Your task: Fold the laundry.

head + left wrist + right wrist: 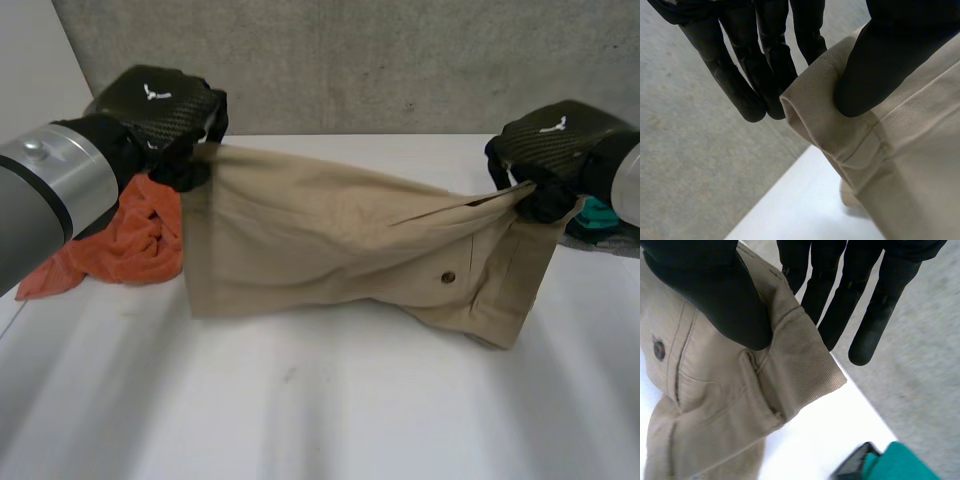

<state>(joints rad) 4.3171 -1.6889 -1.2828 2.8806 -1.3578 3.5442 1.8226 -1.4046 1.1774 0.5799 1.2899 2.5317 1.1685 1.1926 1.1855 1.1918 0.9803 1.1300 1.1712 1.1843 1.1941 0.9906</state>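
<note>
A pair of khaki shorts [330,250] hangs stretched between my two hands above the white table [320,400], its lower edge hanging clear of the tabletop. My left hand [170,115] pinches the shorts' upper left corner; in the left wrist view the thumb [880,65] presses the hem [825,115] against the fingers [755,75]. My right hand [550,155] pinches the upper right corner by the waistband; in the right wrist view the thumb [725,300] clamps the khaki cloth [785,360] against the fingers [860,305]. A small button [448,277] shows on the shorts.
An orange cloth [125,245] lies crumpled on the table behind the shorts at the left. A teal item [598,218] sits on a dark object at the right edge, also under my right hand [895,462]. A grey wall [350,60] backs the table.
</note>
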